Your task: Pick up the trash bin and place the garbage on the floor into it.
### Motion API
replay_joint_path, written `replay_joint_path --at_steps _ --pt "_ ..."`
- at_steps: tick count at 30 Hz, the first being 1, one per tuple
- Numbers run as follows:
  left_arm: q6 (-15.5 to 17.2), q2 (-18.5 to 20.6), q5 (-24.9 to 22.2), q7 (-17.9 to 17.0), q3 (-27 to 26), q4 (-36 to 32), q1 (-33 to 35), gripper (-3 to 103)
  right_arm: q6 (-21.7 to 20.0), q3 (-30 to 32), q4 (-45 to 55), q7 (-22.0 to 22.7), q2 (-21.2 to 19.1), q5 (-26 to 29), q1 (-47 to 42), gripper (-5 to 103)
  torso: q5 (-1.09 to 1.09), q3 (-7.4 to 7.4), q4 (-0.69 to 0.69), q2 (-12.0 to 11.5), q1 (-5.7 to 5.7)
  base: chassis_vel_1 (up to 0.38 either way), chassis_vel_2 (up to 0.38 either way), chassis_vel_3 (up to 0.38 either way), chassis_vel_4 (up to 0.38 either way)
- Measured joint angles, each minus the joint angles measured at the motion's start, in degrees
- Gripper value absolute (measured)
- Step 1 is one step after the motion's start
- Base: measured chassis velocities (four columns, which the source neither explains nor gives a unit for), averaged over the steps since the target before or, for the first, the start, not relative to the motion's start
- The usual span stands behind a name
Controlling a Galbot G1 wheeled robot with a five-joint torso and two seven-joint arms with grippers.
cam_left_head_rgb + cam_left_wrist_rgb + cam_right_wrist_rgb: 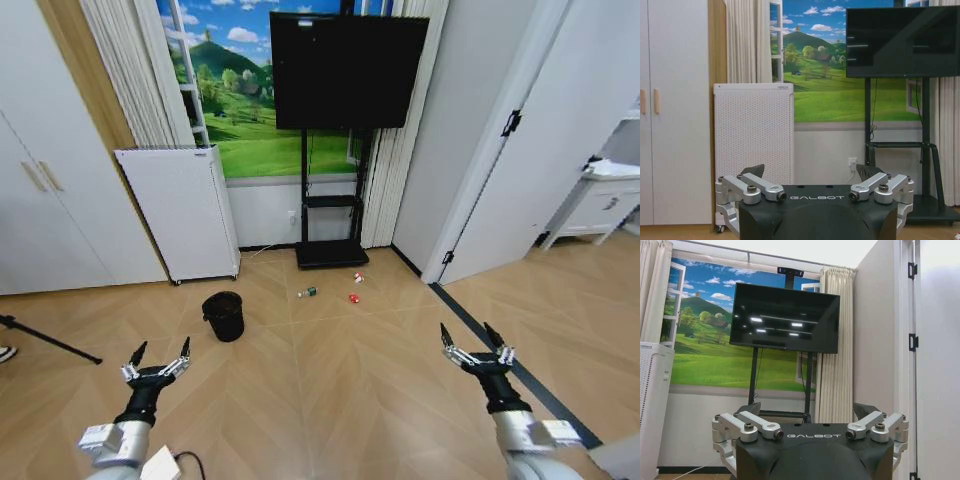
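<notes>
Head view of a room with a wood floor (330, 390). The bin (223, 315), black and round, stands upright on the floor ahead of the robot and to its left, in front of a white perforated appliance (180, 210) that stands against the wall. The bin's mouth faces up; its inside looks dark, and whether anything lies in it cannot be told from this angle.

Three pieces of garbage lie on the floor to the right of the bin, well apart from it and near the foot of the TV stand (330, 250): a small bottle (307, 292) with a green label, lying on its side; a red-and-white packet (358, 277) closest to the stand; and a small red piece (354, 298) just beside the packet, nearer the robot. None touches the bin.

The left hand (158, 354) is held low at the left, nearer the robot than the bin, its fingers spread apart and holding nothing. The right hand (472, 336) is held at the right over bare floor, fingers likewise apart and holding nothing.

Left wrist view: the left hand (815, 175) faces the appliance (754, 132) and the TV (902, 40). Right wrist view: the right hand (810, 412) faces the TV (785, 317) on its stand.
</notes>
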Motion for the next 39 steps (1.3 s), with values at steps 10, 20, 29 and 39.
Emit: replay_joint_path --at_steps 10,20,29,39 --pt "-0.6 0.0 -0.1 0.5 -0.5 0.4 -0.1 100 0.5 0.2 -0.7 -0.4 0.2 -0.1 -0.1 100 0.00 0.00 0.00 0.0 0.00 0.000 0.000 0.000 0.000" --pt "3.1 0.5 3.2 -2.3 -2.0 1.3 1.5 100 -0.3 1.4 0.5 -0.4 -0.3 -0.1 -0.6 100 0.00 0.00 0.01 0.0 0.00 0.000 0.000 0.000 0.000" --pt "2.9 -0.1 3.1 -2.0 -1.8 -0.2 3.0 100 0.9 2.1 0.7 -1.7 -0.2 1.2 -1.0 100 0.00 0.00 0.00 0.0 0.00 0.000 0.000 0.000 0.000" --pt "2.2 0.4 2.4 -1.3 -1.9 -1.0 3.4 100 1.4 2.4 0.9 -2.2 0.0 1.8 -1.4 100 0.00 -0.01 0.00 0.0 -0.01 -0.041 0.040 0.044 -0.036"
